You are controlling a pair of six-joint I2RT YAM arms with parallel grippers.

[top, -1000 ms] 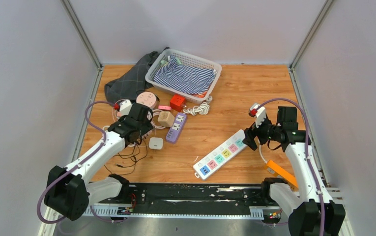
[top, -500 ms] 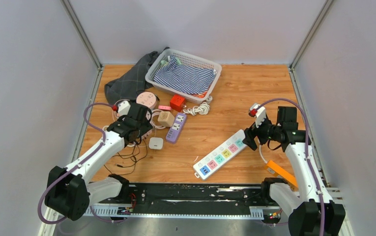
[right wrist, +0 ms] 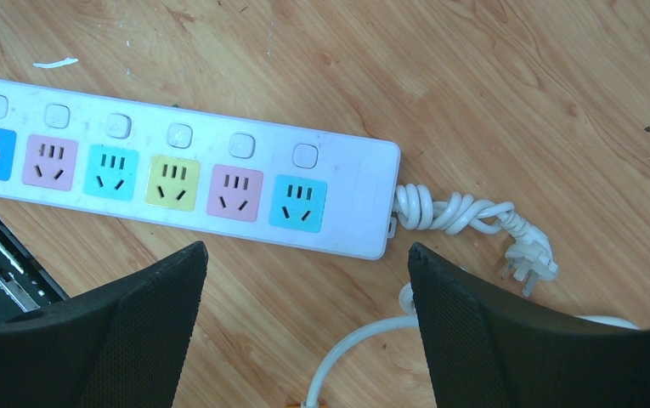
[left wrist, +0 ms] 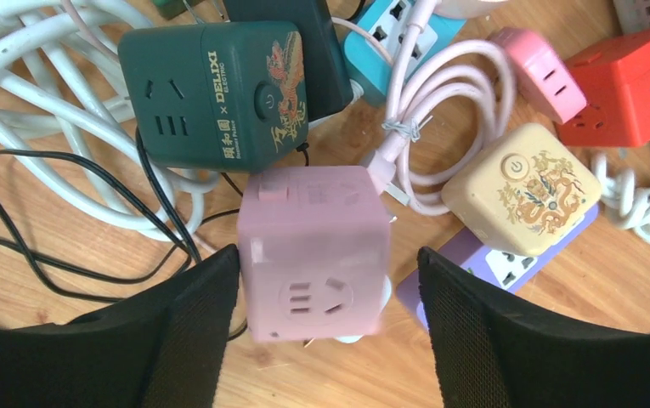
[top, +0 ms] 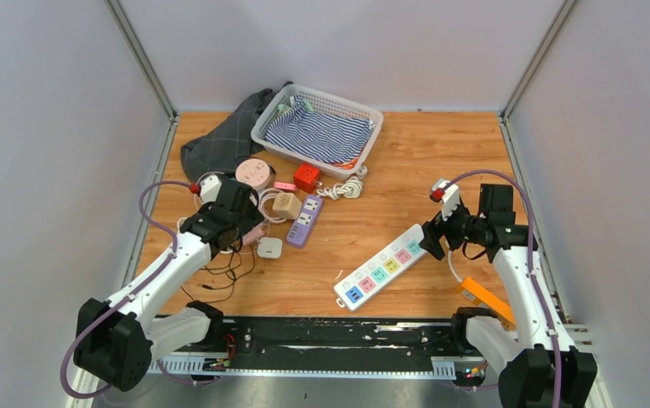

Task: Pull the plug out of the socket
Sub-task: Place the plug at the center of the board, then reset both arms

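Left wrist view: left gripper sits over the clutter, fingers spread to either side of the pink cube. The left finger is at the cube's left edge. A gap shows between the right finger and the cube's right face, so there is no pinch.
- The cube sits at frame centre, one three-pin outlet face toward the camera.
- The pink plug on its looped pink cord lies against the cube's upper right corner. Cannot tell if it is seated in the cube.
- Green cube just above the pink one, upper left.
- Cream cube to the right, lying beside the purple strip.
- Red cube at upper right.
- White cords and black wires tangle along the left side.

Right wrist view: right gripper has its fingers spread wide with nothing between them. It hovers above the table at the cord end of the white strip.
- The strip runs from the left edge to centre, coloured outlets face up, none occupied.
- Its coiled cord ends in a white plug lying loose at right, prongs bare.

Top view: the two arms are well apart. The clutter is left of centre and the white strip lower right of centre.
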